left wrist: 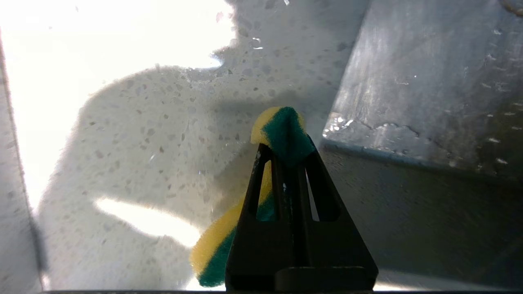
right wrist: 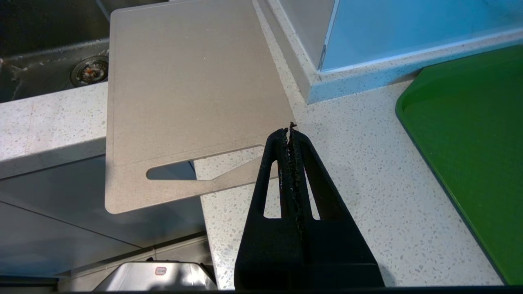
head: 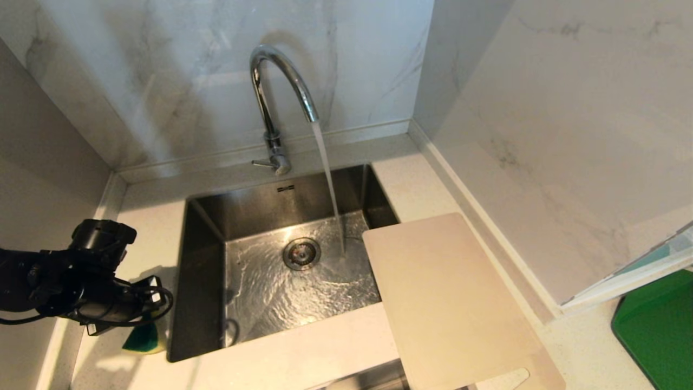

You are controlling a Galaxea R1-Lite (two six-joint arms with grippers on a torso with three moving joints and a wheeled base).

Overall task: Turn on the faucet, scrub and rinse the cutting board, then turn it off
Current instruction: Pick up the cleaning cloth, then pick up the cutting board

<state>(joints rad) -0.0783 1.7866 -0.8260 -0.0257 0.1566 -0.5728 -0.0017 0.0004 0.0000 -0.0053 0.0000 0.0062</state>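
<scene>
Now scrub step: left gripper [left wrist: 286, 153] pinching sponge [left wrist: 282, 130], sink [head: 206, 303] at 3 o'clock; next, over to board [head: 444, 303], 3 o'clock.

Matte black left arm [head: 59, 287] with round knuckle and looped black cable; black tapered fingers [right wrist: 286, 179] with long slots (crumbly grit along the right gripper's seam).

Hidden or cut-off items, placed against the sink [head: 206, 260]
Sponge [head: 142, 338], left of it: mostly behind left gripper [left wrist: 286, 153]. Cutting board [head: 449, 303], right: near end cropped. Green mat [head: 658, 327], far right: partly cropped.
</scene>
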